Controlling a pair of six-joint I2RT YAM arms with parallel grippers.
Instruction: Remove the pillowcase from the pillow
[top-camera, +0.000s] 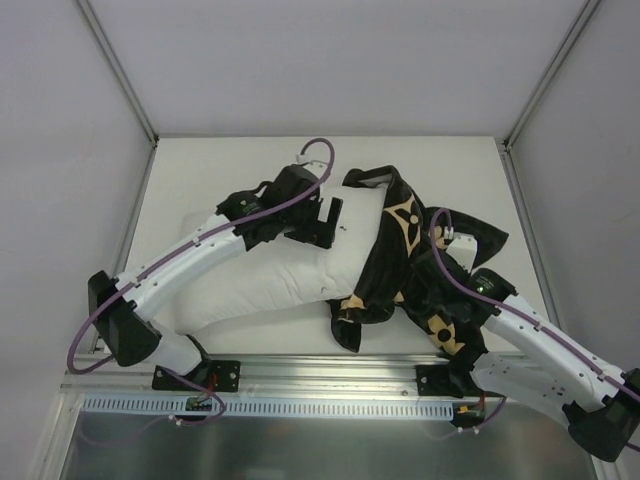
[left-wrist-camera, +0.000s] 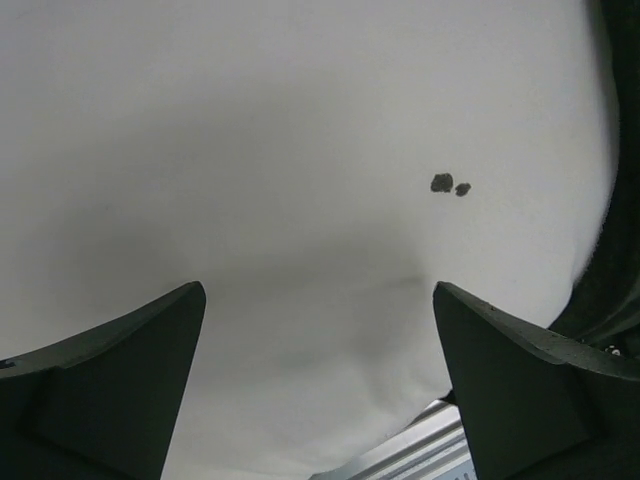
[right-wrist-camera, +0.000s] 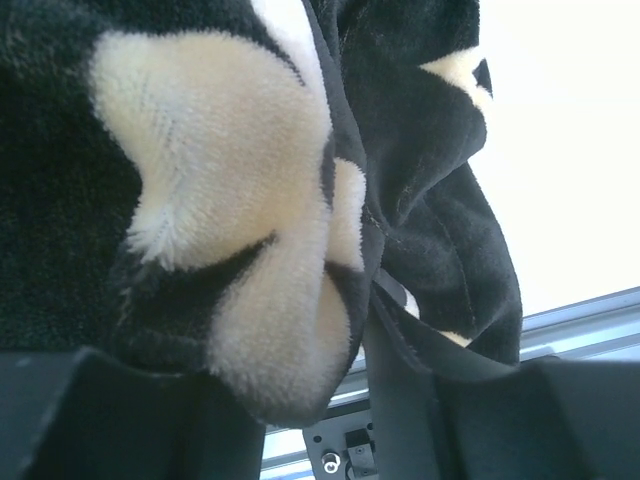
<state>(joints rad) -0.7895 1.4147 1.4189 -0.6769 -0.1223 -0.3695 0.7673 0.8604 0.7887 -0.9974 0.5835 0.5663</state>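
The white pillow (top-camera: 270, 275) lies across the middle of the table. The black pillowcase (top-camera: 395, 235), with tan motifs, is bunched round the pillow's right end. My left gripper (top-camera: 328, 222) is open and empty just above the bare pillow, close to the pillowcase edge. In the left wrist view the gripper (left-wrist-camera: 320, 300) frames the white pillow (left-wrist-camera: 300, 150), with the pillowcase edge (left-wrist-camera: 612, 270) at the right. My right gripper (top-camera: 452, 305) is buried in the fabric at the near right. In the right wrist view the gripper (right-wrist-camera: 310, 375) is partly open around a fold of the pillowcase (right-wrist-camera: 230, 200).
Two small dark lint specks (left-wrist-camera: 450, 185) sit on the pillow. The metal rail (top-camera: 330, 375) runs along the table's near edge, with both arm bases on it. White walls enclose the table on the left, far and right sides.
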